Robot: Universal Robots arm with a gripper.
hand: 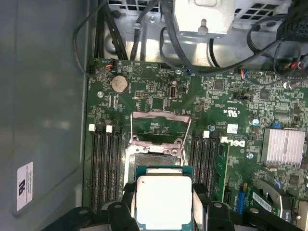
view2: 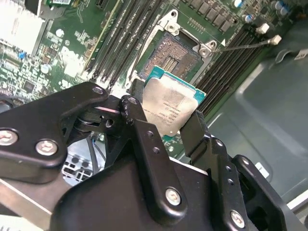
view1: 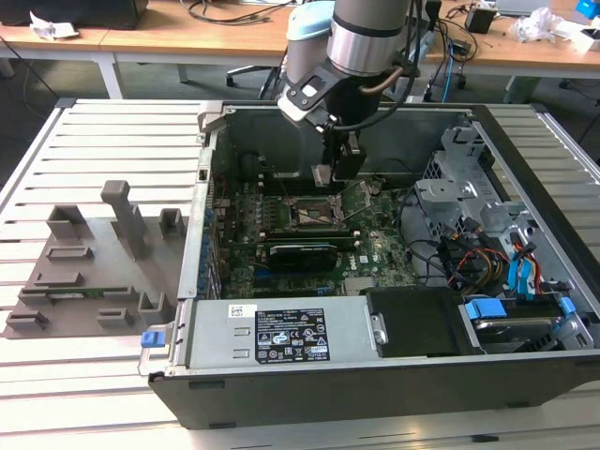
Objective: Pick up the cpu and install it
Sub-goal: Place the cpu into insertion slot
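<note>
Inside the open computer case, above the green motherboard, we find the gripper closed on the cpu. Its two black fingers pinch opposite edges and stand no wider apart than the chip itself. The cpu hangs clear of the board, not seated. The relation that matters is with the socket, which lies beneath the chip and a little beyond it in both wrist views, so we judge the two are near but not yet lined up. The chip is square, so it has no long axis to speak of. In the first wrist view its edges run roughly parallel to the socket's frame, and we cannot tell finer alignment than that. The cpu has a flat, matte, silvery metal lid with a thin green rim showing around it. The socket is a dark bed of fine contacts in a bright metal frame, and its hinged load plate is swung up out of the way. Long black memory slots flank it on both sides. In the exterior view the arm reaches down into the case. Grey plastic fixture blocks sit well apart on the slatted table, at the exterior view's left.
</note>
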